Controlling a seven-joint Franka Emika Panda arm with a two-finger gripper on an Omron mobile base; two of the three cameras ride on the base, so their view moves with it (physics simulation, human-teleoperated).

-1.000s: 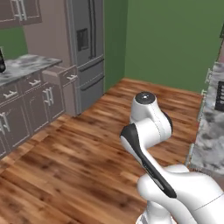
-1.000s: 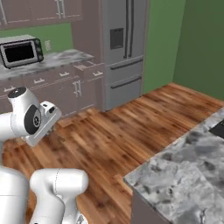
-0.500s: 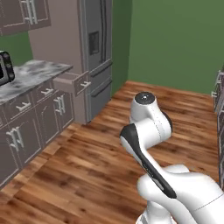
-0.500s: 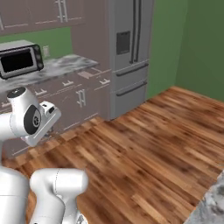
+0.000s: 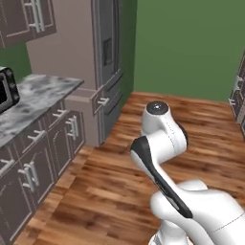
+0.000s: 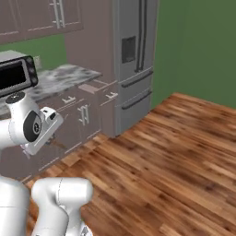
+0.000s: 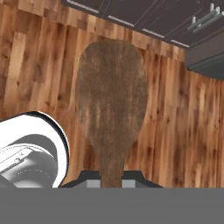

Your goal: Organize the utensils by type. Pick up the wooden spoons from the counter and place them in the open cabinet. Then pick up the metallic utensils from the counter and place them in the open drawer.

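— One wooden spoon is what the tool carries. In the hand view its broad brown bowl stands up over the plank floor, and the narrowing handle runs down between the jaws, which are clamped tight on it.

— Where is the spoon in the room?

— Up in the air, clear of any surface. In the right base view a thin brown bit of it pokes out from under the white wrist, in front of the base cabinets.

— And the worktop?

— Its marbled grey-and-white top runs along the left of the left base view, over grey-brown fronts with silver bar handles. A black and silver microwave sits on it. In the right base view the same top ends near a tall steel fridge.

— Is a drawer open?

— Yes. The open drawer juts from the top row at the fridge end of the worktop; in the left base view it stands just beside the fridge. I can't tell whether anything lies in it.

— Anything above?

— Wall cabinets with bar handles, doors shut as far as they show, against a green wall.
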